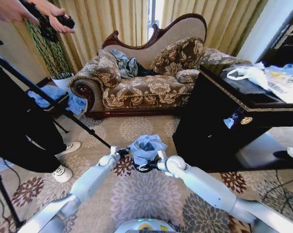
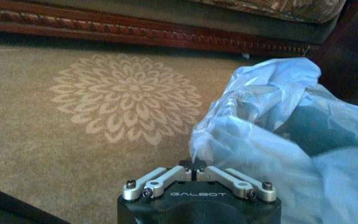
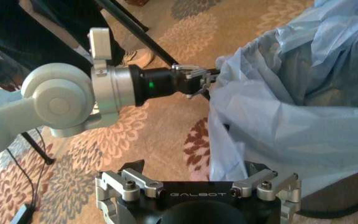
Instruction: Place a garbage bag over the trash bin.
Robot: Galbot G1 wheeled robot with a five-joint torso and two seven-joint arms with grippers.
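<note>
From the head view I have the trash bin [image 1: 142, 166] on the carpet in front of the sofa [image 1: 146, 73], with the garbage bag [image 1: 146, 146] bunched over its mouth and standing up in a crumpled peak. My left tool [image 1: 123, 152] sits at the bag's left edge, my right tool [image 1: 151, 165] at the bin's near right rim. The dark cabinet [image 1: 219, 121] stands close on the right, so a wide swing of that arm could clip it.

In the left wrist view the left tool [image 2: 197, 167] is closed, its tips pinching a fold of the garbage bag [image 2: 278, 140] above the patterned carpet [image 2: 104, 102]. The film is thin; I judge a hard outward pull could tear it or let it slip from the pinch.

In the right wrist view the right tool [image 3: 197, 184] stands with its fingers spread apart, holding nothing, just beside the draped garbage bag [image 3: 291, 102] and the dark wall of the trash bin [image 3: 340, 198]. The left tool [image 3: 205, 80] grips the bag's left edge. With only one side held, I think the bag may drag off the rim, or the light bin may tip as the plastic tightens.
</note>
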